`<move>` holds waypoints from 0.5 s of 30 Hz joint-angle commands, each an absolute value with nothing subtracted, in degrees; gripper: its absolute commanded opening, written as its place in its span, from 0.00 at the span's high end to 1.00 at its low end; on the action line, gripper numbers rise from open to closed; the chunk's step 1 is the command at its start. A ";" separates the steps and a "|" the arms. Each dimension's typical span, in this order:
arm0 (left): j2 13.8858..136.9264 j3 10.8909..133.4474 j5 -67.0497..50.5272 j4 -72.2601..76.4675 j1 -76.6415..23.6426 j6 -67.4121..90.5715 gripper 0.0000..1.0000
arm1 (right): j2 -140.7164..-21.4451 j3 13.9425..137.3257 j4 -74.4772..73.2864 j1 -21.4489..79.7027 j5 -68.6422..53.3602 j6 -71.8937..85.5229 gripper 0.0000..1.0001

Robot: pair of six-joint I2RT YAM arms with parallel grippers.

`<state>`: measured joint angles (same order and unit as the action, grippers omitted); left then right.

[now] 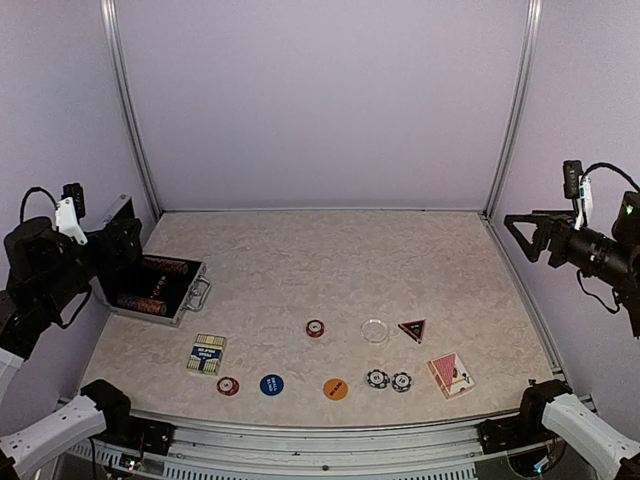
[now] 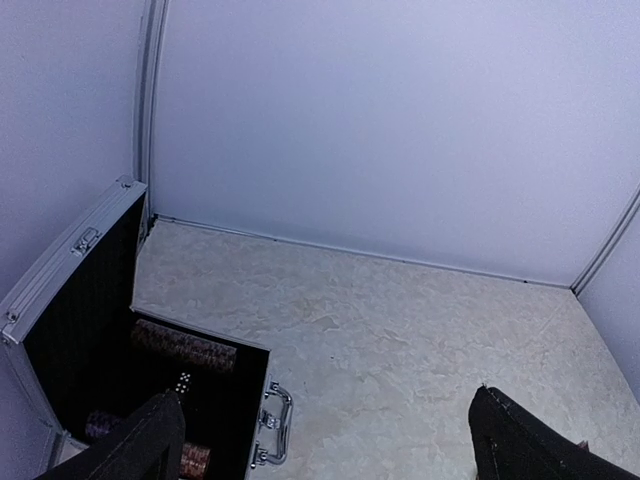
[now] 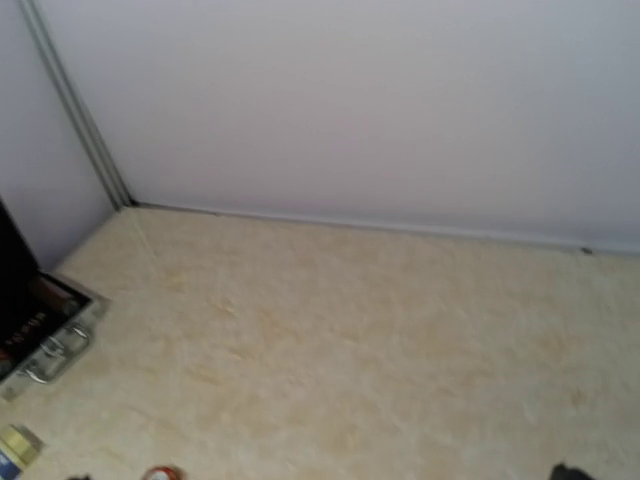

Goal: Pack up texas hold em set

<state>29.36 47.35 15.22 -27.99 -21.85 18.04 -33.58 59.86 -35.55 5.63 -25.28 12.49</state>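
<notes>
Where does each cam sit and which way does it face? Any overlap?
Top external: above and behind the bases, looking down on the table; left arm and right arm at the sides, right pincer open.
Left wrist: on the left arm, facing the back wall over the table; left pincer open at the bottom.
Right wrist: on the right arm, facing the back-left corner; only a fingertip shows.
Shared: all three see the open briefcase.

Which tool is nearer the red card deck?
Right. The right tool hangs by the right wall beyond the red card deck; the left tool is over the open case.
</notes>
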 commanded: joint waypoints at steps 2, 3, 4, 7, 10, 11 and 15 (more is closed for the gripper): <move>31.05 49.38 16.68 -29.10 -22.12 18.24 0.01 | -31.47 58.53 -35.98 6.24 -18.19 11.58 0.01; 31.11 49.33 17.11 -28.97 -22.11 18.39 0.01 | -31.07 58.59 -35.90 6.33 -16.51 11.44 0.01; 31.11 49.25 17.86 -28.92 -22.10 18.56 0.01 | -30.66 58.65 -35.86 6.95 -14.99 11.51 0.01; 30.98 49.21 19.13 -28.56 -22.12 18.87 0.01 | -29.88 58.34 -36.11 7.88 -14.76 11.14 0.01; 31.14 48.59 18.56 -27.24 -22.08 19.15 0.01 | -29.94 57.73 -36.31 7.99 -14.67 10.20 0.01; 31.27 48.36 18.14 -26.60 -22.07 19.24 0.01 | -30.03 57.68 -36.58 8.01 -14.41 10.09 0.01; 33.48 47.98 17.81 -25.93 -22.11 19.42 0.01 | -29.65 57.56 -36.90 8.14 -14.46 9.28 0.01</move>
<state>31.48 48.18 17.61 -28.21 -21.85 18.94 -30.22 58.13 -36.64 7.29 -15.66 10.66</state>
